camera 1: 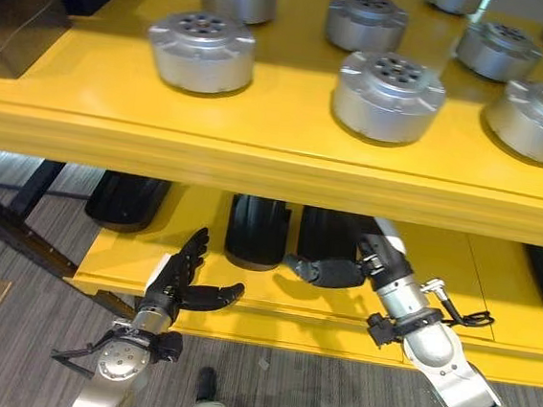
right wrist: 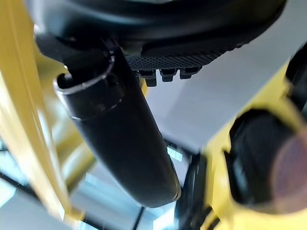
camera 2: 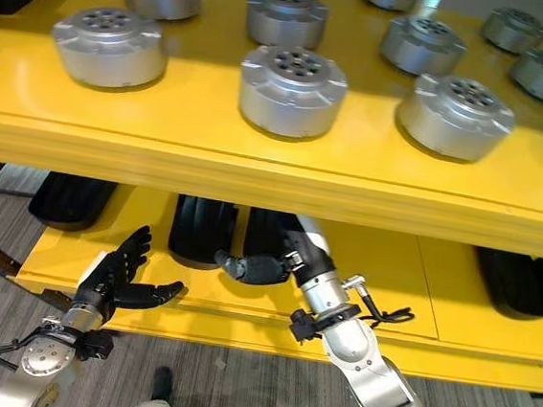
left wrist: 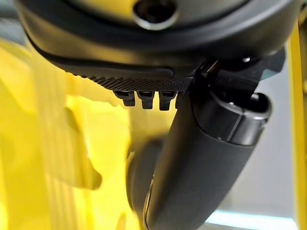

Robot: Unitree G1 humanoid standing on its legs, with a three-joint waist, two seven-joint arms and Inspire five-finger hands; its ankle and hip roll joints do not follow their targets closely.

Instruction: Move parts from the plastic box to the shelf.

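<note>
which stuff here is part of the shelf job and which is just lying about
Part of the job:
- yellow shelf
- silver round parts on its top level
- black parts on the lower level
- left hand, open
- right hand, by the black parts

Lying about:
- dark box at the top level's left end

Shelf (camera 1: 258, 144) glossy yellow on both tiers; round parts (camera 1: 389, 96) on the upper tier are matte silver-grey metal, each with a ring of dark holes on top. Black ribbed parts (camera 1: 257, 229) on the lower tier, just past the fingertips of the left hand (camera 1: 179, 286) and right hand (camera 1: 328, 270), both dark, on silver-grey arms. Floor (camera 1: 15, 265) below the fingers is grey with fine stripes.
</note>
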